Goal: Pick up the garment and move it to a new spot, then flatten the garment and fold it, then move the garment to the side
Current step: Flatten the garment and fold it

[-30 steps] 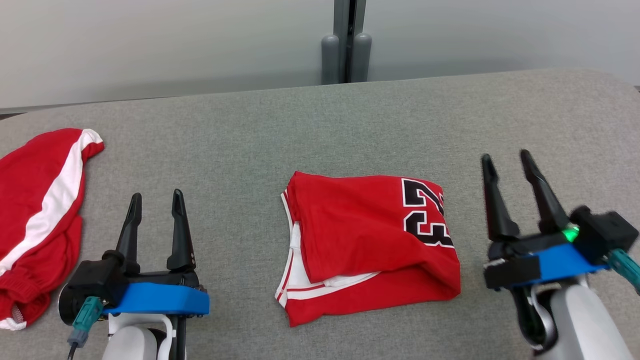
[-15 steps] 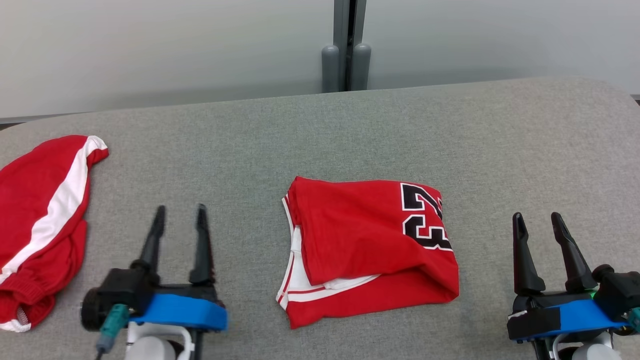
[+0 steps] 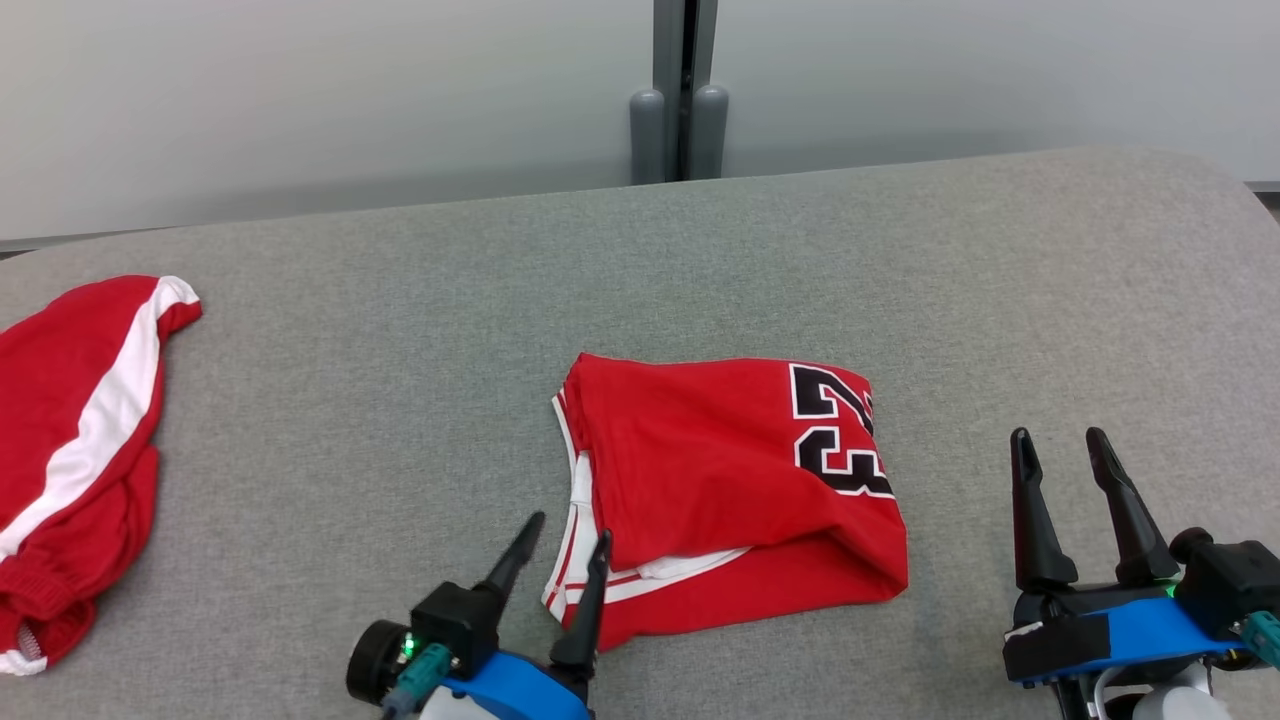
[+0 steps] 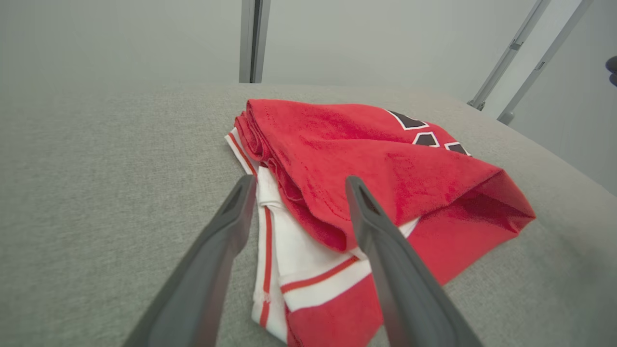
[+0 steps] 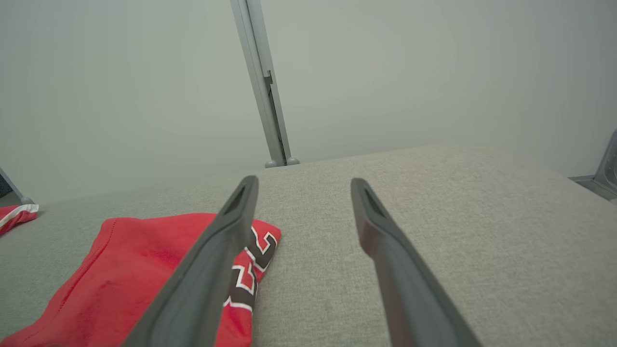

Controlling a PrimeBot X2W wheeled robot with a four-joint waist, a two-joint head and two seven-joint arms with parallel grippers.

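The left claw (image 3: 571, 526) has swung in from the lower left of the head view toward the centre. It now sits at the near-left corner of the folded red jersey (image 3: 730, 490). Its jaws are spread wide and hold nothing. In the left wrist view one finger lies over bare grey surface (image 3: 400, 330), the other over the red cloth, with the white-trimmed edge between them. Whether the tips touch the fabric cannot be told.

The right claw (image 3: 1057, 434) has drawn back to the lower right corner of the head view and has hardly stirred in the last half second. It is open and empty too, well apart from the jersey's right edge.

The jersey has not changed. It lies in the middle of the head view as a compact rectangle, with the black "23" at its upper right and the striped hem showing at lower left. The slight drift of the whole picture is the camera's, not the cloth's. A second red garment with a white stripe (image 3: 80, 440) lies at the left edge.

The fold is still uneven, so this approach is probably to straighten the top layer. The claw needs to catch only the top layer at that corner, or the layers beneath may be dragged along.
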